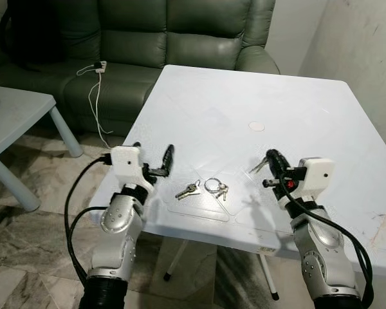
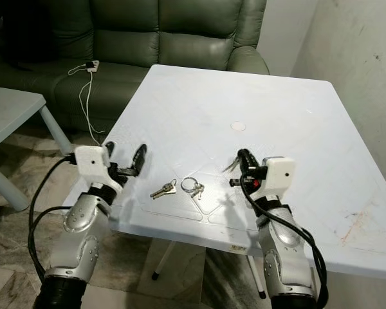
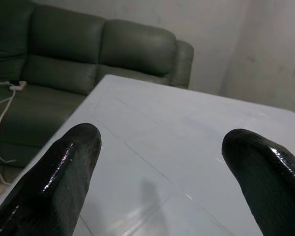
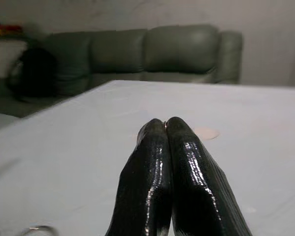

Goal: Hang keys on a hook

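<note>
The keys (image 1: 188, 190) lay flat on the white desk (image 1: 296, 116) near its front edge, a small bunch with a second cluster on a metal ring (image 1: 212, 185) just beside them on the right. Both sets rested on the desk surface between the two arms, touched by neither.

The left tool (image 1: 153, 164) hovered just to the left of the keys, above the front left part of the desk, its two black fingers (image 3: 64, 167) spread wide with bare desk showing between them in the left wrist view. The right tool (image 1: 270, 161) was held to the right of the ringed keys, low over the desk, with its fingers (image 4: 187, 167) pressed together along their whole length; the shafts of the keys it was gripping stuck out from its tip toward the other keys in the left eye view. In the right wrist view the edge of the ring (image 4: 37, 229) showed at the bottom corner.

Farther back on the desk sat a small round pale disc (image 1: 257, 126). Behind the desk stood a dark green sofa (image 1: 174, 38), with a white cable and charger (image 1: 98, 69) trailing over its seat edge down to the floor. A smaller pale side table (image 1: 16, 112) stood at the left on the marbled tile floor (image 1: 32, 238), and a plain wall (image 1: 360, 58) rose at the right.
</note>
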Motion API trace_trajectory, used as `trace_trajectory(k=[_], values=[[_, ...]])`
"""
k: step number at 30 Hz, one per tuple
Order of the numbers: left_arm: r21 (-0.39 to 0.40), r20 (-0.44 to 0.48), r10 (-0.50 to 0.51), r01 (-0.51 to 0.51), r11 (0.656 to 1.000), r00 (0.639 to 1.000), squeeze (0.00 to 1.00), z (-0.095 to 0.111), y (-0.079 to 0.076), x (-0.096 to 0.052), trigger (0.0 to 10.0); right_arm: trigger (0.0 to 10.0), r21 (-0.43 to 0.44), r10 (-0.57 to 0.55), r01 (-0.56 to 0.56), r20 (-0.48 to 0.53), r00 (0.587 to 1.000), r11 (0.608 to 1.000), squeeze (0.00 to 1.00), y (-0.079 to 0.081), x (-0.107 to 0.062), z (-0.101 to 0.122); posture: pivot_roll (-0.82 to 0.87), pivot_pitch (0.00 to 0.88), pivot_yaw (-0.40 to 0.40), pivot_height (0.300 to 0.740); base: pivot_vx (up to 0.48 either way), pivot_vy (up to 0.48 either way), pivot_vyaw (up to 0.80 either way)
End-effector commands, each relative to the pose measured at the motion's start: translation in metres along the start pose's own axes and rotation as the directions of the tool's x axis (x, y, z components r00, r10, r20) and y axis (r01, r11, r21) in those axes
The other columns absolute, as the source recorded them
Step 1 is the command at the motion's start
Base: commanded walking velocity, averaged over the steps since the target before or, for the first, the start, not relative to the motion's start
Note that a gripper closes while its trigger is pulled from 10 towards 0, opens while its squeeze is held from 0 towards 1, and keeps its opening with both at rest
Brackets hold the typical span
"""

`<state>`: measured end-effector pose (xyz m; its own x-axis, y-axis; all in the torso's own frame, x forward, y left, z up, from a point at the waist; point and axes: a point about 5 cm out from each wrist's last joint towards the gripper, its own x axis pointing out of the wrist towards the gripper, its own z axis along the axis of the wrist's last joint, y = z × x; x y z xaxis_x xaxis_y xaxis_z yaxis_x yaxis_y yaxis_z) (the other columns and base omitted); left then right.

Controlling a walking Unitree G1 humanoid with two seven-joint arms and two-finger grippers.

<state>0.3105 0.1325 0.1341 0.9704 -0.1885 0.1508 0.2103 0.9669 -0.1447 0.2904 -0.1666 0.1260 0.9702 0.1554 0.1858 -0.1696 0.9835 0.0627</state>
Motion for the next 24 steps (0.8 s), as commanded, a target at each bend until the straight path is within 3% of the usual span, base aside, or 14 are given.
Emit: trace_trajectory(k=[1,13,20,24], values=[[0.010,0.028,0.013,-0.014,1.000,1.000,0.00,0.004,0.002,0.002,10.0,10.0,-0.078,-0.033,0.035,0.026,0.999,0.996,0.00,-0.004,0.000,0.005,-0.03,0.000,-0.035,0.740,0.000,0.000,0.00],[-0.068,0.045,0.033,-0.030,0.997,0.998,0.00,0.002,0.002,-0.011,10.0,10.0,-0.101,-0.099,0.101,0.020,0.995,0.990,0.00,-0.002,-0.007,0.004,-0.03,0.000,-0.020,0.740,0.000,0.000,0.00],[-0.046,0.048,0.034,-0.032,0.998,0.998,0.00,0.003,0.008,-0.010,10.0,10.0,-0.129,-0.116,0.113,-0.019,0.993,0.985,0.00,-0.002,-0.006,-0.001,-0.02,0.000,-0.020,0.740,0.000,0.000,0.00],[-0.027,0.060,0.042,-0.040,0.999,0.997,0.00,0.009,0.016,-0.006,10.0,10.0,-0.142,-0.128,0.124,-0.020,0.992,0.982,0.00,-0.006,-0.001,0.001,-0.02,0.000,-0.019,0.740,0.000,0.000,-0.67]])
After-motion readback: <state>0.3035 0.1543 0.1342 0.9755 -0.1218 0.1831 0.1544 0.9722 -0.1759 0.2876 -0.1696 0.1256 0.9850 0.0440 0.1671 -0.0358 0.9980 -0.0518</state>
